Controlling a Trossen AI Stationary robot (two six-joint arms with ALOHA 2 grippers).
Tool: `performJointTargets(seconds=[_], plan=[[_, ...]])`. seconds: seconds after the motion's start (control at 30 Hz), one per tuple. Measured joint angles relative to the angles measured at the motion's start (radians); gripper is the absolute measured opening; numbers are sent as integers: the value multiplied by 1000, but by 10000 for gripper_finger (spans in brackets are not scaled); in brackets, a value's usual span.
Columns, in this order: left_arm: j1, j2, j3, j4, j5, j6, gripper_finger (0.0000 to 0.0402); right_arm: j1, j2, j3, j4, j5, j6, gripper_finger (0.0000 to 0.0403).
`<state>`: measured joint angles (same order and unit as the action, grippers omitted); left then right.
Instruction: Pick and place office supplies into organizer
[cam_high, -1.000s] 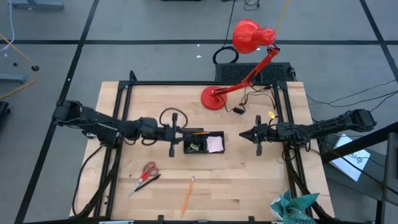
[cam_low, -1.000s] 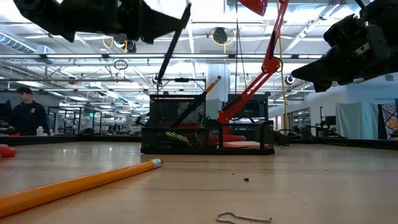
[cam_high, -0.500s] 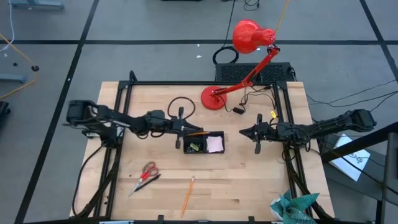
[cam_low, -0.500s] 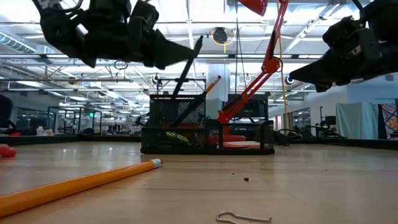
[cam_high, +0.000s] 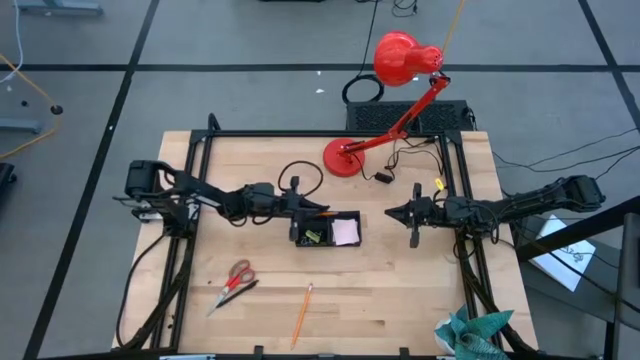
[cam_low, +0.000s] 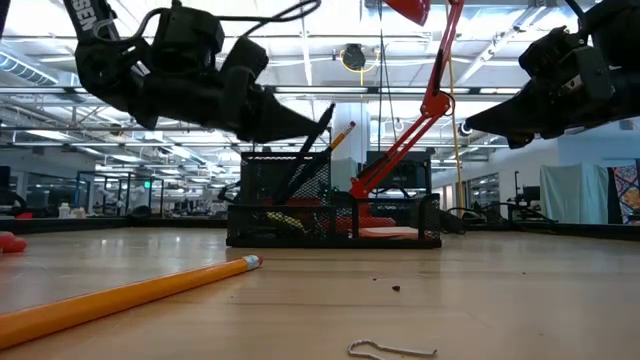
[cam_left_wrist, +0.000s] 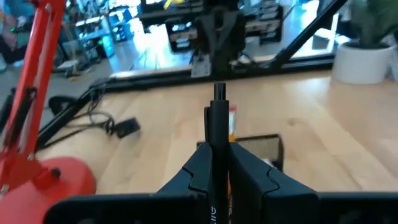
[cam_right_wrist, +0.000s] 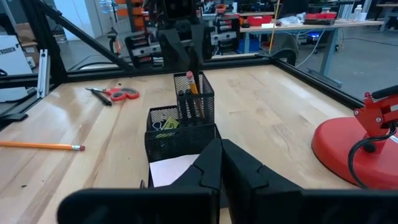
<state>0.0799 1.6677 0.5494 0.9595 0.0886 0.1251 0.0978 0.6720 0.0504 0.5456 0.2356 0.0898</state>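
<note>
The organizer (cam_high: 328, 230) is a black mesh tray at the table's middle. An orange pencil (cam_low: 341, 134) leans in its tall compartment (cam_right_wrist: 194, 93), and a pale pink pad (cam_high: 346, 232) lies in a low one. My left gripper (cam_high: 302, 211) reaches it from the left and is shut on a dark pen (cam_low: 318, 125). My right gripper (cam_high: 392, 214) hovers shut to the organizer's right, holding nothing. Red-handled scissors (cam_high: 235, 280) and a second orange pencil (cam_high: 303, 312) lie flat on the table near its front edge. My left gripper pinches the dark pen's shaft (cam_left_wrist: 217, 134) between its two fingers, which come nearly level from the table's left. The pen slants, its upper end (cam_low: 331, 107) toward the table's right. Its lower part (cam_low: 288, 182) shows behind the mesh of the tall compartment.
A red desk lamp (cam_high: 385, 100) stands behind the organizer with its cable (cam_high: 400, 165) trailing on the table. A teal cloth (cam_high: 470, 335) lies at the near right corner. A wire clip (cam_low: 390, 349) lies close to the front edge.
My left gripper has gone toward the table's right and down to the organizer, carrying the dark pen. The pen has sunk, and its lower end now stands in the tall compartment beside the orange pencil. My right gripper has kept still.
</note>
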Motion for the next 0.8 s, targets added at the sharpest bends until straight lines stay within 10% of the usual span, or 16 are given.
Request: performJointTargets(seconds=[0.8], plan=[[-8, 22, 1, -70, -23, -82, 87, 0, 0, 0, -5, 0, 3, 2]])
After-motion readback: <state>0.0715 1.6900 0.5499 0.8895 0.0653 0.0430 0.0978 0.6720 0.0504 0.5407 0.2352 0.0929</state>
